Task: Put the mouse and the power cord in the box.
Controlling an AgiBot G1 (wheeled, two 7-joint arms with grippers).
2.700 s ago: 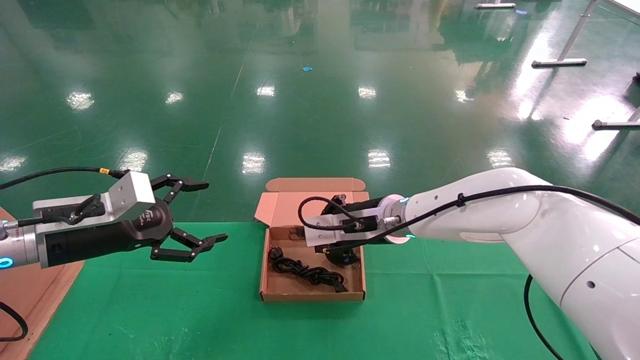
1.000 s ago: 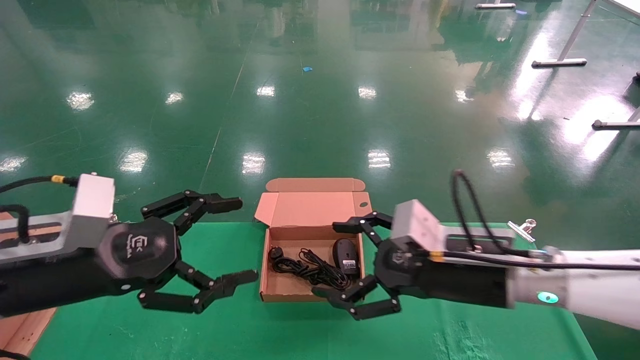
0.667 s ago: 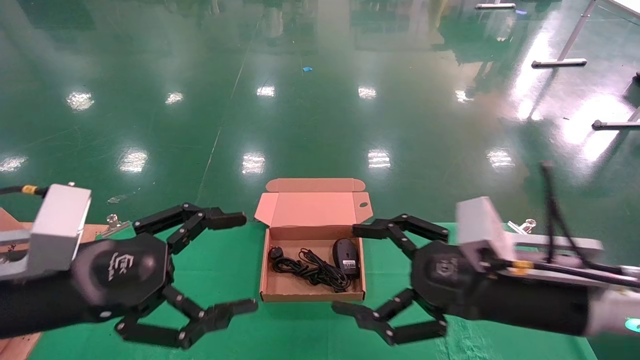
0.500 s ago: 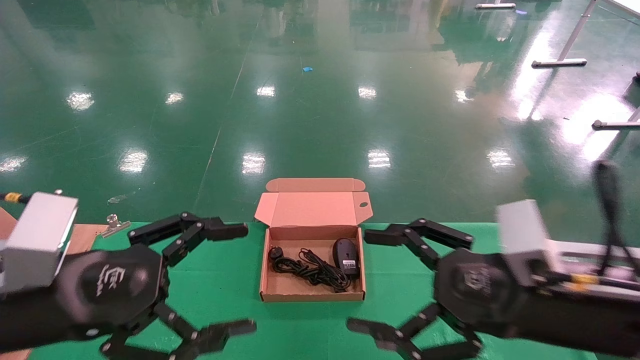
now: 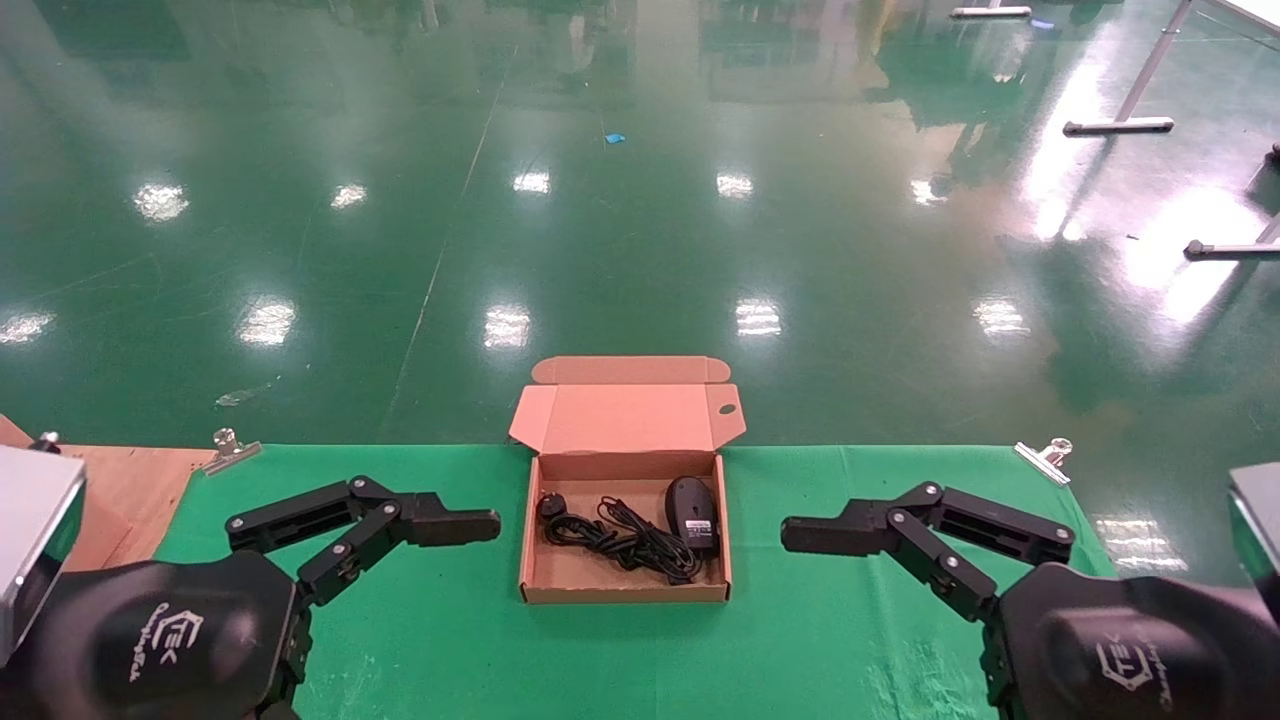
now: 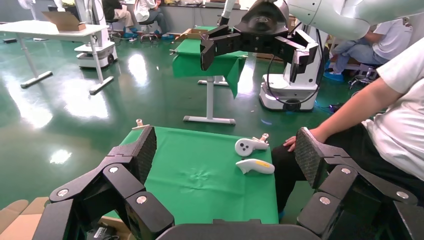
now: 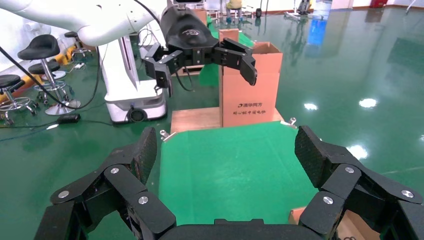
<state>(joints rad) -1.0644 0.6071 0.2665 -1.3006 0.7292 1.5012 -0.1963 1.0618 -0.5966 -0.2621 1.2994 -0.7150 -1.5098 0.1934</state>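
The brown box (image 5: 624, 591) stands open mid-table, its lid (image 5: 620, 418) folded back at the far side. Inside it, the black mouse (image 5: 692, 512) lies at the right. The bundled power cord (image 5: 610, 538) lies beside it at the left. My left gripper (image 6: 226, 154) hangs open and empty near the table's front left, with one finger (image 5: 440, 524) level with the box's left wall. My right gripper (image 7: 227, 151) is open and empty at the front right, one finger (image 5: 840, 532) a short way from the box's right wall.
A green cloth (image 5: 420, 620) covers the table, held by clips (image 5: 1043, 456). A wooden board (image 5: 120, 480) lies at the left, where a tall carton (image 7: 250, 85) stands. Two white hand controllers (image 6: 250, 146) lie at the table's right end beside a seated person (image 6: 395, 115).
The right gripper has left the box, where the mouse now lies. Both open grippers have drawn back toward me and higher, away from the box's sides.
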